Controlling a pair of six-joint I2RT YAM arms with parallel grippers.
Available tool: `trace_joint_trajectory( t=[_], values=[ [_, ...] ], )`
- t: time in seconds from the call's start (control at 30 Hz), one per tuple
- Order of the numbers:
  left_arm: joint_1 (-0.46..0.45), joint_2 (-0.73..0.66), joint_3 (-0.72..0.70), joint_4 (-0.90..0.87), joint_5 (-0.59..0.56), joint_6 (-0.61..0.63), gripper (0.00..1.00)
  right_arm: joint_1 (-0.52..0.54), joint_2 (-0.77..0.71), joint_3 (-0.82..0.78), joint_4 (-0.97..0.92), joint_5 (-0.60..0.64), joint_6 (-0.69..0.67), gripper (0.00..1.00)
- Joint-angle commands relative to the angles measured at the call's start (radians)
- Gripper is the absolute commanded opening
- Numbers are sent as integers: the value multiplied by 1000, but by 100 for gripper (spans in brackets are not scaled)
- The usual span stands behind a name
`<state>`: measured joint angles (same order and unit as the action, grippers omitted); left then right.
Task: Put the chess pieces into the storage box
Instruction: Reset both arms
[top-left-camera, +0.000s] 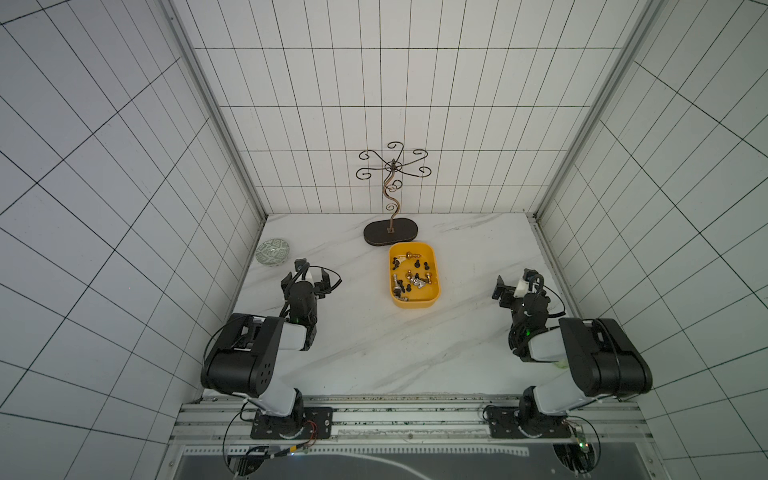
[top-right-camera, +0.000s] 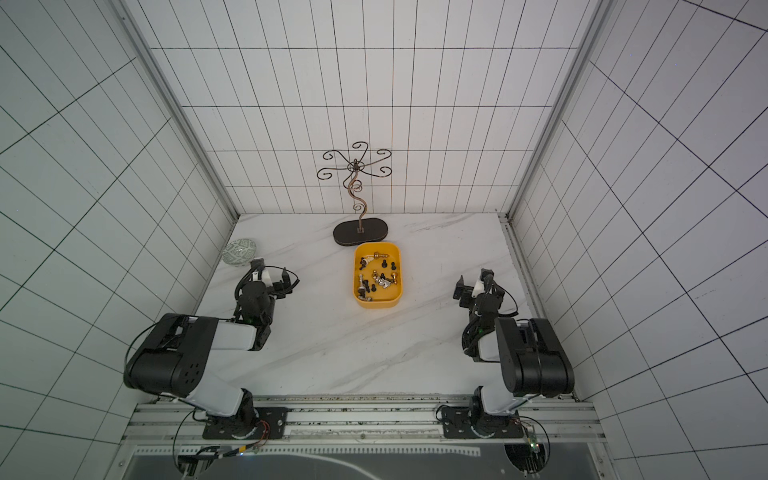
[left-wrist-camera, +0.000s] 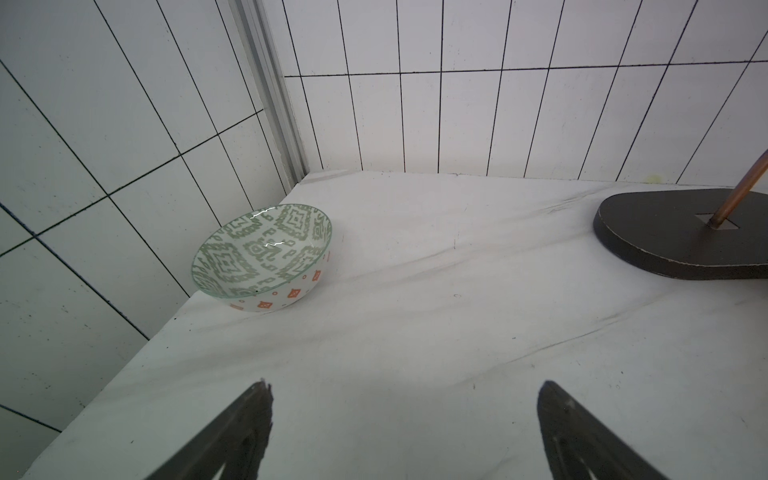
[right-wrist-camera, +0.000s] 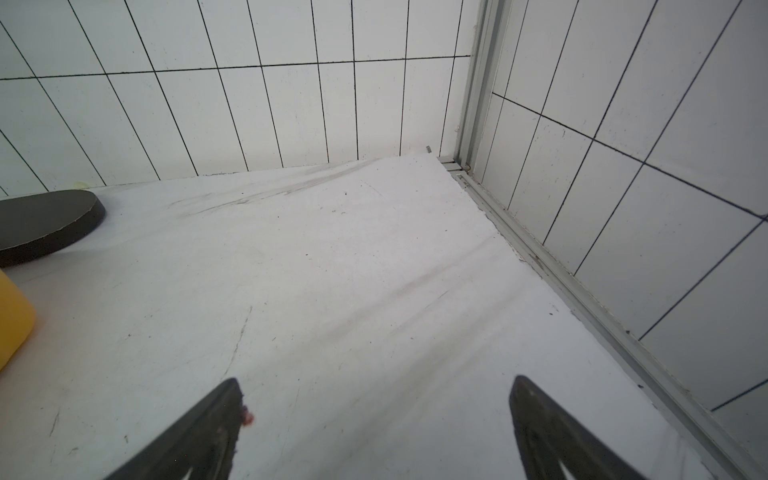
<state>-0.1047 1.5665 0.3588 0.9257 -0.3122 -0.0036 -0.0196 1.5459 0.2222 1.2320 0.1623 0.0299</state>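
Chess pieces (top-left-camera: 411, 277) lie inside the storage box (top-left-camera: 415, 304).

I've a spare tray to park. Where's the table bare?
Bare: the middle of the table's near half, robot-side of the box; the strip between bowl and stand base; right of the box to the table edge. Crowded: the middle back, where box and stand base sit close together.

**High pair, low pair**

Both top views look steeply down from high over the near edge onto the whole white marble-patterned table (top-left-camera: 374, 353). The wrist cameras sit low, facing opposite far corners, and share the dark oval stand base (left-wrist-camera: 665, 232).
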Motion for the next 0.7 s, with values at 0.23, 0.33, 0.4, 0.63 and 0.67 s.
trace_joint_trajectory(
  t=[0.23,0.33,0.4,0.63,0.67],
  values=[
    [0,-11,8,19,16,0,98,-5,-3,15,53,21,0,99],
    [-1,-11,9,19,16,0,98,-5,-3,15,53,20,0,99],
    [-1,-11,8,19,16,-1,98,-5,-1,17,52,20,1,99],
    [-1,-11,8,19,15,0,98,-8,3,26,43,14,2,99],
    [-1,-11,8,19,16,0,98,-7,-6,15,47,13,-2,99]
  ],
)
